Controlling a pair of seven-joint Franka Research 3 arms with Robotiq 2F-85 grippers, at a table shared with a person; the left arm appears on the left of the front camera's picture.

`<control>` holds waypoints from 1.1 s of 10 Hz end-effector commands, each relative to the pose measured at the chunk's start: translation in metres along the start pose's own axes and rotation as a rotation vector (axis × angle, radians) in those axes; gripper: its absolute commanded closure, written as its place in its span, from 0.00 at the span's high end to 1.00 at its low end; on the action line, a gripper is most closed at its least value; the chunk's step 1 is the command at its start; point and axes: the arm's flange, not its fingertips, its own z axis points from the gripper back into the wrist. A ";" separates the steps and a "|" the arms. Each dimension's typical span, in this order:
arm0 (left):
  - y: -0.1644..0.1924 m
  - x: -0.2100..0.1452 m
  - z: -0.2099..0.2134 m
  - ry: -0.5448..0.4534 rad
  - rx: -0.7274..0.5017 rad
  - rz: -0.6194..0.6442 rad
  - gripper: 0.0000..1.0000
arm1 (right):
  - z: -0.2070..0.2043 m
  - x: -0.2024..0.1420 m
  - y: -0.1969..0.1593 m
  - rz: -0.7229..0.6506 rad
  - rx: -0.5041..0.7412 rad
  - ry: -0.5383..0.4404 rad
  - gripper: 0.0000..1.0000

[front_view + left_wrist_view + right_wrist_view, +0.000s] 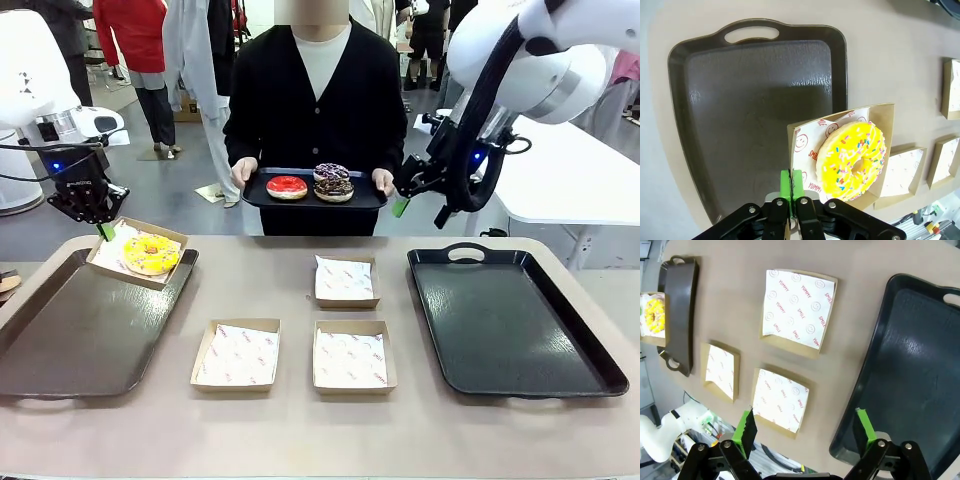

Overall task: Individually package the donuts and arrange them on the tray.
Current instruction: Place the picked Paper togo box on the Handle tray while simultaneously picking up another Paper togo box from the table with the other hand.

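So the left gripper (791,187) is pinched tight on a corner of the box (888,112) holding the yellow donut (852,160), over the far edge of the brown tray (80,340). Right gripper (806,427) is wide open and empty, well right of that tray. Other donuts (287,186) sit beyond it.

donut (151,253) in box (112,252) over left tray (70,340)

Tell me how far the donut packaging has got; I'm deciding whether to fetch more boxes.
Done: the yellow sprinkled ring donut sits in a paper-lined brown cardboard box. In hand: the left gripper, shut on that box's edge, holds it at the dark left tray's far corner. Left: red, purple and brown donuts wait on the person's black tray; three boxes lie unfilled; the right gripper hangs open.
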 end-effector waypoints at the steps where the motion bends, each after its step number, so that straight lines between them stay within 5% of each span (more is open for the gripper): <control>1: 0.000 0.002 0.002 0.002 0.006 0.002 0.01 | 0.001 -0.002 0.000 0.000 0.025 0.002 1.00; 5: 0.000 0.002 0.002 0.002 0.006 0.002 0.01 | 0.001 -0.002 0.000 0.000 0.025 0.002 1.00; 11: 0.020 0.005 -0.019 0.000 0.004 -0.022 0.01 | -0.035 0.039 0.033 -0.119 -0.219 0.019 1.00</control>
